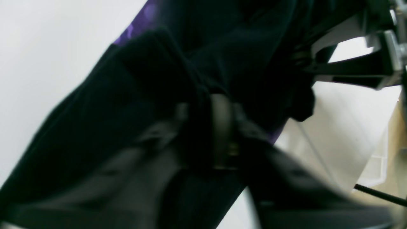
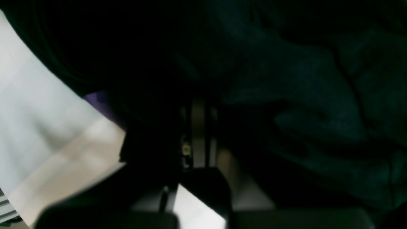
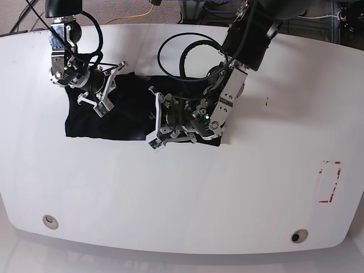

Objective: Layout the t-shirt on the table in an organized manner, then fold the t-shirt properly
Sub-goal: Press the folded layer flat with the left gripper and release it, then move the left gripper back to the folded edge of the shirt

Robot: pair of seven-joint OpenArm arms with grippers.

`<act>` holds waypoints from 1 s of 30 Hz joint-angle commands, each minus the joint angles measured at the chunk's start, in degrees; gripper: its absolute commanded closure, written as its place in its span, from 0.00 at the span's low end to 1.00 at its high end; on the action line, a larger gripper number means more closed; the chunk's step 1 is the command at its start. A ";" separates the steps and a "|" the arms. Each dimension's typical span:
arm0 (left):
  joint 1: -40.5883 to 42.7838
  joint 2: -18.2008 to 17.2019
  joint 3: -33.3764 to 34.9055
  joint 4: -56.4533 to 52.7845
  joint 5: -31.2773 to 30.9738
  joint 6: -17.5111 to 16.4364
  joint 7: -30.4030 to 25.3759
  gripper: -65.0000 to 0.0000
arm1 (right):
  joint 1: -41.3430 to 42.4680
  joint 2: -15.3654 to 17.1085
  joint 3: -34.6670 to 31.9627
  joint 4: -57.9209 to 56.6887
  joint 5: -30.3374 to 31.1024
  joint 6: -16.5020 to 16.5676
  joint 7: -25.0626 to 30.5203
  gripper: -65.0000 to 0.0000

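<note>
The black t-shirt (image 3: 125, 114) lies bunched on the white table (image 3: 187, 193), toward its far left. My left gripper (image 3: 154, 128) is low over the shirt's right part. In the left wrist view its blurred fingertips (image 1: 203, 108) stand a little apart around a fold of the t-shirt (image 1: 95, 111), and a purple patch (image 1: 140, 25) shows above. My right gripper (image 3: 108, 88) is at the shirt's upper left edge. Seen from the right wrist, that gripper (image 2: 197, 108) has its pads together, buried in the dark t-shirt (image 2: 302, 95).
A red rectangular outline (image 3: 329, 182) marks the table at the right. Two small round holes (image 3: 50, 220) (image 3: 296, 235) sit near the front edge. A black cable loop (image 3: 182, 57) hangs from the left arm above the shirt.
</note>
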 commanded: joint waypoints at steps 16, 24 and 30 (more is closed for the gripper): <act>-5.86 0.79 -0.19 9.17 -4.09 -0.09 2.81 0.01 | 0.07 0.44 0.03 0.35 -1.12 0.08 -1.75 0.99; -1.64 -2.62 -9.33 17.43 -2.15 -0.09 3.16 0.06 | 0.07 0.44 0.12 0.35 -1.12 0.08 -1.75 0.99; 4.52 -7.90 -13.99 20.60 -1.80 -0.09 -1.24 0.53 | 0.07 0.44 0.12 0.35 -1.12 0.08 -1.75 0.99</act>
